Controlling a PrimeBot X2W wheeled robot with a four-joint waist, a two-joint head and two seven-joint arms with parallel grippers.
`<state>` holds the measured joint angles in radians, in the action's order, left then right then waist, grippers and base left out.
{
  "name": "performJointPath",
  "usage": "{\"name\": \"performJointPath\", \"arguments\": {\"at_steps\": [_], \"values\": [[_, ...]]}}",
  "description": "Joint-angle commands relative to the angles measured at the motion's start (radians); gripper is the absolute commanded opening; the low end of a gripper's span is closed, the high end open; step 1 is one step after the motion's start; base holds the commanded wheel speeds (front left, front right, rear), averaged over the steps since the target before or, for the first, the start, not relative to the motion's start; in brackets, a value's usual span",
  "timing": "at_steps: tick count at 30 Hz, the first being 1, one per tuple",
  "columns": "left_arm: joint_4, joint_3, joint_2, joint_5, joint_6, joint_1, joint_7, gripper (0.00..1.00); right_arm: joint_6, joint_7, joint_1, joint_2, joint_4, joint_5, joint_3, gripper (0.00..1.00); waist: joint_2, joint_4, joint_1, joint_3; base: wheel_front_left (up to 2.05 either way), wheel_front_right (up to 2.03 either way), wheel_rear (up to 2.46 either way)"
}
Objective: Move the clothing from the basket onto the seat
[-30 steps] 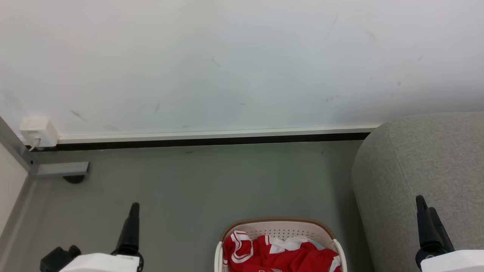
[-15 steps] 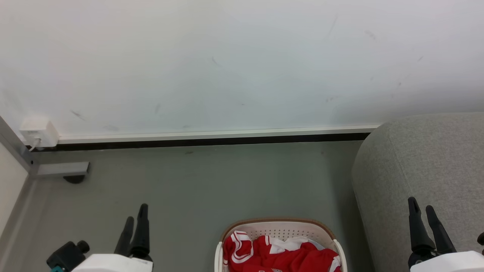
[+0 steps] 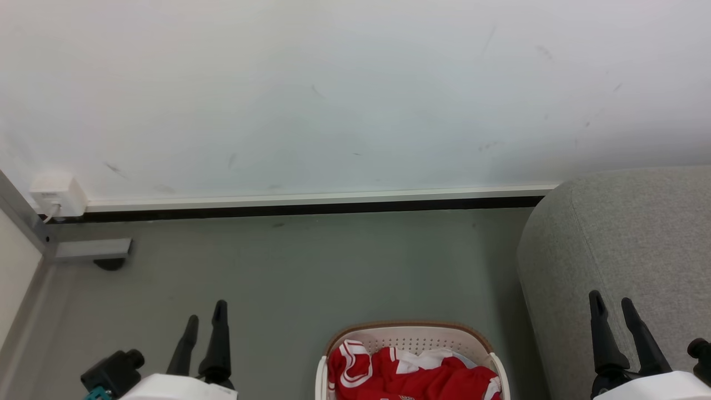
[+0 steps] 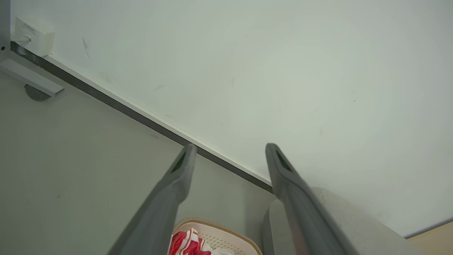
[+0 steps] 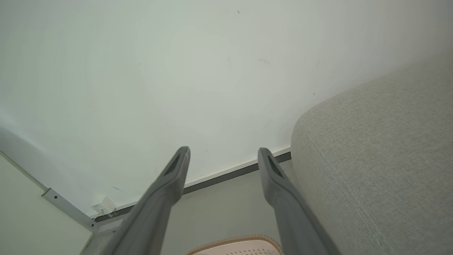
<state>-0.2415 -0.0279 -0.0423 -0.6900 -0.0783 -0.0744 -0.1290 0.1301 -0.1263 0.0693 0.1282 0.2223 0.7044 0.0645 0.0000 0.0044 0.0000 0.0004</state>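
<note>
Jaws on the left gripper are spread wide and empty, hanging over the floor. Basket sits between the two grippers, red and white clothing piled inside. Right gripper, jaws spread too, hovers over the grey seat.

My left gripper rolled at the wrist. A second earlier its two fingers stood one behind the other in the head view and read as a single dark spike; afterwards they showed side by side with the floor visible between them. It also slid a little toward the basket, and the dark left-hand knob beside it came along. My right gripper rolled likewise and edged left, and a dark right-hand knob entered at the picture's right edge.
</note>
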Motion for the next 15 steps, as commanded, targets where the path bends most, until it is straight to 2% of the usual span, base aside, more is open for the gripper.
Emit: {"name": "performJointPath", "arguments": {"at_steps": [1, 15], "values": [[0.013, -0.002, -0.008, 0.039, 0.003, -0.001, -0.009, 1.00, 0.001, -0.012, 0.002, 0.012, -0.011, -0.033, 0.004, 1.00, 0.0000, 0.000, 0.0000, 0.000, 0.00, 0.00, 0.00], [0.019, -0.018, -0.009, 0.190, 0.010, 0.002, -0.046, 1.00, 0.001, -0.049, -0.004, 0.020, -0.009, -0.161, 0.015, 1.00, 0.0000, 0.001, 0.0000, 0.000, 0.00, 0.00, 0.00]]}}
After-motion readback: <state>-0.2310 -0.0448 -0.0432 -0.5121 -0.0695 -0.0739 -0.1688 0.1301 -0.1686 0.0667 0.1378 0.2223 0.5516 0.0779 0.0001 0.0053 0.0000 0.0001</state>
